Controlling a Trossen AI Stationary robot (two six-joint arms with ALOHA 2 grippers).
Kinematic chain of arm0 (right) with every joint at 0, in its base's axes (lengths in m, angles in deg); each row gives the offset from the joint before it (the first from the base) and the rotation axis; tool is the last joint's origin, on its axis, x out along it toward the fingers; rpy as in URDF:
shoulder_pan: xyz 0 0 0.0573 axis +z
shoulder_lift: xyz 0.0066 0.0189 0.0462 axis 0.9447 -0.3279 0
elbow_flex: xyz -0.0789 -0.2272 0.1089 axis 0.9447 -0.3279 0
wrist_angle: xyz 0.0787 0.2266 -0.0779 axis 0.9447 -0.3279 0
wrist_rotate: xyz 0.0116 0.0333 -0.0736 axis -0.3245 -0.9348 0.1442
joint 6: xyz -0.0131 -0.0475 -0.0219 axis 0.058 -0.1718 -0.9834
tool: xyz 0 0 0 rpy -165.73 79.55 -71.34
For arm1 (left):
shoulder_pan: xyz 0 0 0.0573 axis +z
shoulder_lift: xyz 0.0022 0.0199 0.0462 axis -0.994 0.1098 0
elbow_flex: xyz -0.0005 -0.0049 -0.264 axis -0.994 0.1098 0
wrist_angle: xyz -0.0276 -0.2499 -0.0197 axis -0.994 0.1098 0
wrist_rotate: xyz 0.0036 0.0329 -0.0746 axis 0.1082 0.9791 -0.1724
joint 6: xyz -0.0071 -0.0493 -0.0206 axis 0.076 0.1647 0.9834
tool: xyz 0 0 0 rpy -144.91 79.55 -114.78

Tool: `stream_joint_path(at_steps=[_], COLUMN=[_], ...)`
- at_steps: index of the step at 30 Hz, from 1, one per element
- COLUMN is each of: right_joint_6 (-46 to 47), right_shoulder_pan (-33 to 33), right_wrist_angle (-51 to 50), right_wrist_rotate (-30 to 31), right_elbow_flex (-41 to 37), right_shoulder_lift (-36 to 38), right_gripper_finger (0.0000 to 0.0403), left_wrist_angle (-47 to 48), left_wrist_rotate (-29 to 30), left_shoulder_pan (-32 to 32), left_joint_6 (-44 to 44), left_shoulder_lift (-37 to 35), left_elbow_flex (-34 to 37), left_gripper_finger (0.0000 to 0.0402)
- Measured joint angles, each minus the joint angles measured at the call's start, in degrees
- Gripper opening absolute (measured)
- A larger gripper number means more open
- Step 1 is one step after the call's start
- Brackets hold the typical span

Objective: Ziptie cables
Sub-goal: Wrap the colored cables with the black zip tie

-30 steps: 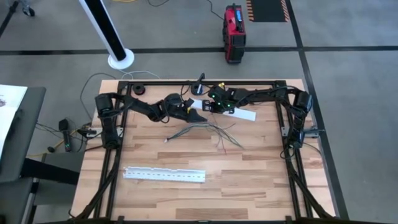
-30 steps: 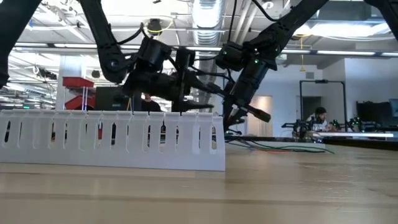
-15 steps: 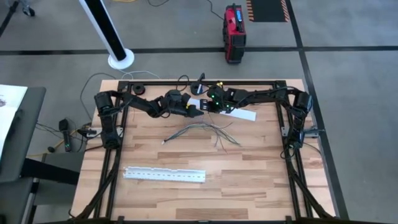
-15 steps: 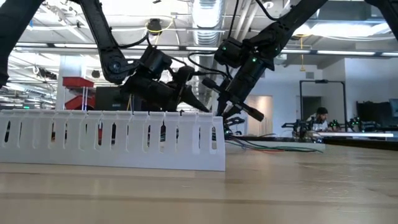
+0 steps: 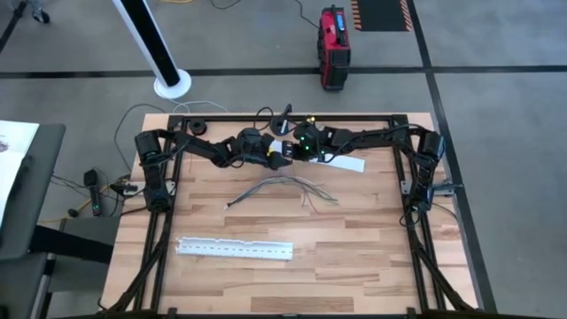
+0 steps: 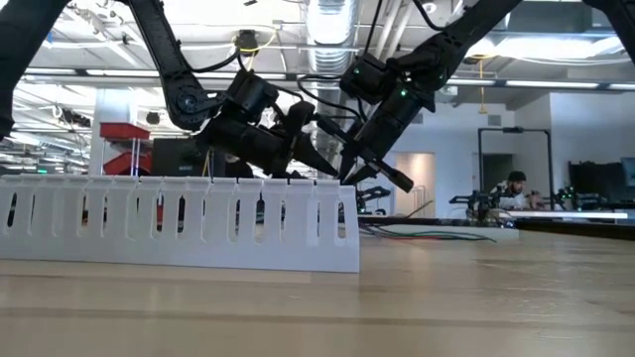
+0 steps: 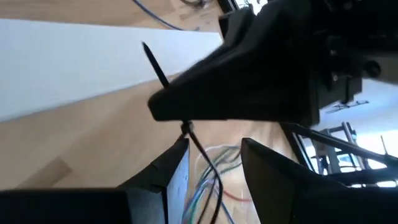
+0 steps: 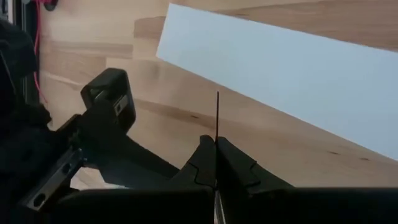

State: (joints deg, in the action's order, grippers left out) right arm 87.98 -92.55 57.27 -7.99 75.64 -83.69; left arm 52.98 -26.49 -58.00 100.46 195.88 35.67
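A straggly bunch of thin grey and dark cables (image 5: pixel 283 187) lies on the wooden table's middle, also showing in the left wrist view as cables (image 7: pixel 211 182). Just beyond it, my two grippers meet nose to nose. My right gripper (image 5: pixel 296 151) (image 8: pixel 216 144) is shut on a thin black zip tie (image 8: pixel 217 115). My left gripper (image 5: pixel 281 157) (image 7: pixel 214 148) is open, and the zip tie (image 7: pixel 158 67) runs through the gap between its fingers toward the cables. I cannot tell whether the tie touches a left finger. My right gripper pinches the zip tie's thin strap (image 8: pixel 217 134) between its two fingertips, the fingers lying along it. The strap's free end (image 8: pixel 217 94) sticks straight out past the tips, clear of the table. Where the strap's other part runs is hidden by the gripper.
A flat white strip (image 5: pixel 347 162) lies on the table beneath the grippers. A long white perforated strip (image 5: pixel 235 249) (image 6: pixel 179 223) lies toward the near edge. The black frame rails (image 5: pixel 266 118) border the table. Bare wood lies to the cables' left and right.
My left gripper has moved toward the table's right and far side, closing on my right gripper. My right gripper has shifted a little toward the left and its fingers now point less steeply down. The cable bunch's right-hand strands have drawn in slightly.
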Motion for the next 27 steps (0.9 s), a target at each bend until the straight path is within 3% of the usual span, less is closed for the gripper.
stream_joint_path(at_steps=[10,14,17,27], right_joint_6=[2.14,2.55,2.75,4.10], right_shoulder_pan=[-0.19,-0.19,-0.19,-0.17], right_wrist_angle=[-0.31,1.54,2.82,6.46], right_wrist_rotate=[0.00,0.02,0.02,0.64], right_elbow_flex=[0.00,0.00,0.00,0.00], right_shoulder_lift=[0.00,0.00,0.00,0.02], right_gripper_finger=[0.0000,0.0000,0.0000,0.0000], left_wrist_angle=[-0.07,0.25,3.34,11.17], left_wrist_rotate=[2.72,-1.67,-3.54,-2.02], left_shoulder_pan=[-0.45,0.69,1.74,3.80], left_joint_6=[1.49,2.00,-0.30,-7.04], left_shoulder_lift=[0.00,-0.15,-1.35,-7.47], left_elbow_flex=[0.00,0.00,0.00,0.00], left_gripper_finger=[0.0141,0.0141,0.0141,0.0141])
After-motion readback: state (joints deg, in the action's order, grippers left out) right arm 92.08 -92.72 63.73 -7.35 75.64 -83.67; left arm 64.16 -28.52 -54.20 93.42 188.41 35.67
